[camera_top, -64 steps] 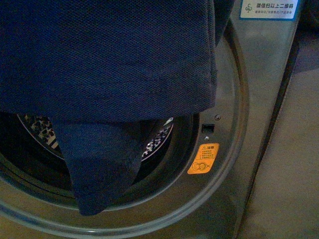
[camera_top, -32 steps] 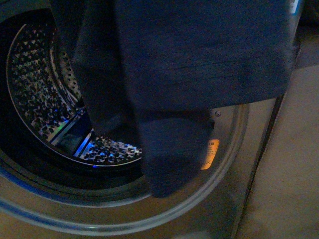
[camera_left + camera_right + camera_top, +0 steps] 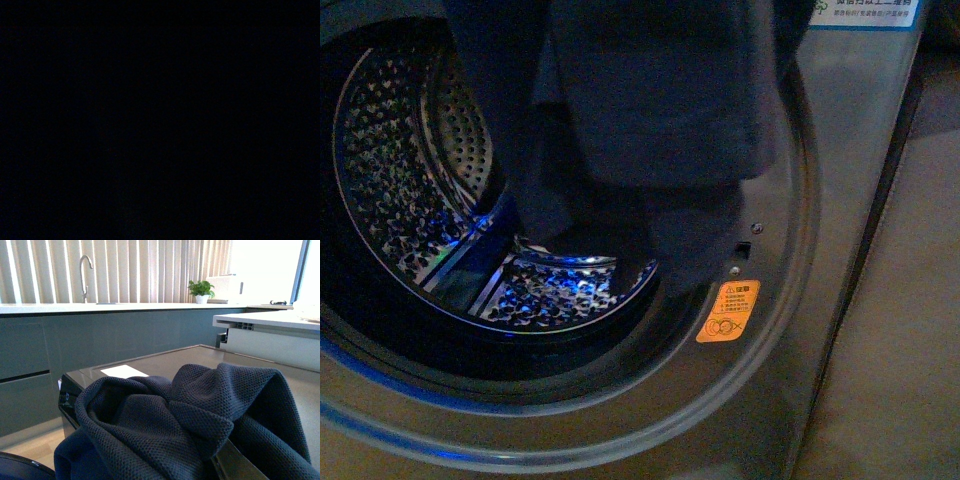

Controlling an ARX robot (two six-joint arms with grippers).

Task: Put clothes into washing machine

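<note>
The clothes (image 3: 660, 110), dark navy, hang over the upper right of the washing machine (image 3: 845, 140) mouth. Their lower folds dangle inside the rim in front of the perforated drum (image 3: 410, 170), where a blue light (image 3: 485, 285) glows. An orange sticker (image 3: 727, 312) sits just right of the mouth. In the right wrist view the fabric bunches close and covers the right fingers, so I cannot tell whether they are clenched or released. The left wrist view is dark, left fingers unseen

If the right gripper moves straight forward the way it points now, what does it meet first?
Probably the clothes, bunched directly ahead in the right wrist view; depth beyond them is unclear.
</note>
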